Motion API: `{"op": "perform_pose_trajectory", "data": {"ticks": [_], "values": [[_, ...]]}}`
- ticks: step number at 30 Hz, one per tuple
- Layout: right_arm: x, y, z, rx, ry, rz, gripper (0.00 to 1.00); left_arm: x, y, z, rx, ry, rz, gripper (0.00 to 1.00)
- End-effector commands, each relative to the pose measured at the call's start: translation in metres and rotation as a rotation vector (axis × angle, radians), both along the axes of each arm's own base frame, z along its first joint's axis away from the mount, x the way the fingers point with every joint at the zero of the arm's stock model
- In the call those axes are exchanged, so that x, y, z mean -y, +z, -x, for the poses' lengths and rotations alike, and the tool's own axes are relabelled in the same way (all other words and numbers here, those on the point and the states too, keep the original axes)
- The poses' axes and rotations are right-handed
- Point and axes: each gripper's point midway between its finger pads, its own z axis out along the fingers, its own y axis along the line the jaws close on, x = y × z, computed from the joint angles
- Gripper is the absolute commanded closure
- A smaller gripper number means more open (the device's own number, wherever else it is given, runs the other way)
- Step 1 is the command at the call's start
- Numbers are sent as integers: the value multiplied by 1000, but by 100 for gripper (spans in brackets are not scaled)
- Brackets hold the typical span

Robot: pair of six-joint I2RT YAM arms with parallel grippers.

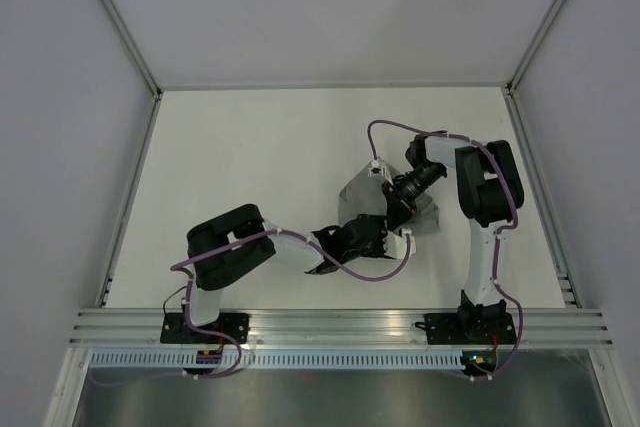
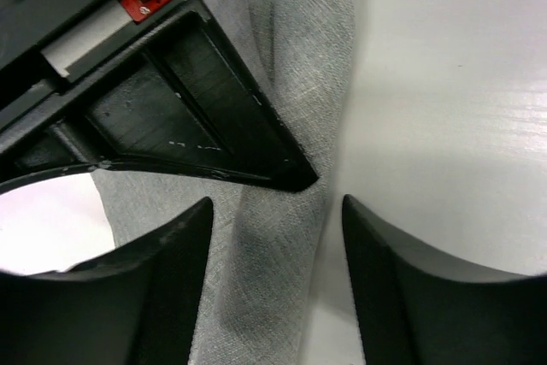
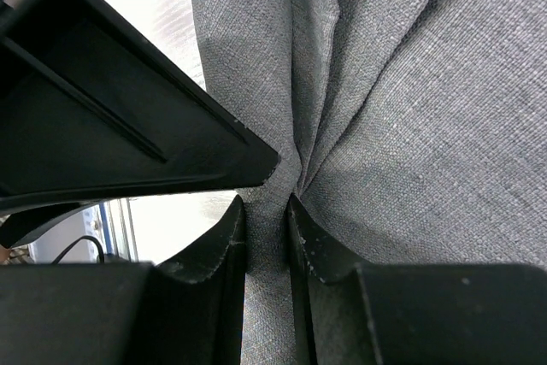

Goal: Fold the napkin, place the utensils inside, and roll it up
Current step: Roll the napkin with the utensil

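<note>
Well, from above, the napkin (image 1: pixel 362 195) sits tented on the table (image 1: pixel 250 167), right of centre. It looks soft, light and floppy, so it's best pinched at a fold or edge. Left wrist: the left gripper (image 2: pixel 278 211) is spread wide and straddles a strip of cloth, gripping nothing. Right wrist: the right gripper (image 3: pixel 267 211) is nipped tight on a gathered fold.

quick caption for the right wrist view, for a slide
Right pincer pinching a bunched fold of the grey napkin, pleats fanning out from the grip

Bright, even overhead light; soft shadows; close wrist views partly blurred.
</note>
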Motion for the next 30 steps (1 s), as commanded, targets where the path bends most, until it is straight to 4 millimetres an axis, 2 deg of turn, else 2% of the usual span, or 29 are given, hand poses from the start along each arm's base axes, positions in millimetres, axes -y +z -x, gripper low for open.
{"op": "perform_pose_trajectory", "data": {"ticks": [1, 6, 10, 12, 13, 14, 17, 18, 20, 21, 22, 25, 29, 30], "values": [[12, -34, -11, 75, 59, 65, 100, 5, -13, 8, -72, -35, -23, 37], [11, -31, -12, 72, 54, 65, 100, 2, -35, 16, -160, -36, -71, 54], [11, -28, -12, 79, 49, 66, 100, 2, -46, 19, -245, -25, -81, 77], [11, -25, -12, 84, 44, 67, 100, 1, -48, 20, -280, -15, -74, 84], [11, -23, -13, 87, 39, 68, 100, -2, -49, 19, -295, -6, -79, 94], [10, -20, -13, 95, 35, 67, 100, 0, -51, 23, -320, -20, -81, 98], [7, -12, -15, 114, 17, 53, 96, -3, -59, 32, -403, -36, -111, 98], [6, -10, -16, 119, 9, 50, 84, -3, -60, 33, -426, -35, -113, 98], [4, -3, -20, 130, -23, 50, 71, -4, -62, 38, -475, -42, -110, 98], [4, -1, -21, 142, -31, 50, 59, -5, -62, 36, -490, -31, -105, 98], [4, 3, -24, 141, -64, 62, 54, -6, -63, 40, -520, -45, -101, 98], [3, 18, -39, 240, -119, 71, 46, -11, -65, 41, -575, -32, -91, 98], [5, 51, -60, 324, -271, 81, 44, -14, -69, 43, -649, -12, -83, 98], [6, 56, -72, 374, -299, 79, 44, -16, -68, 41, -668, -3, -79, 98]]}}
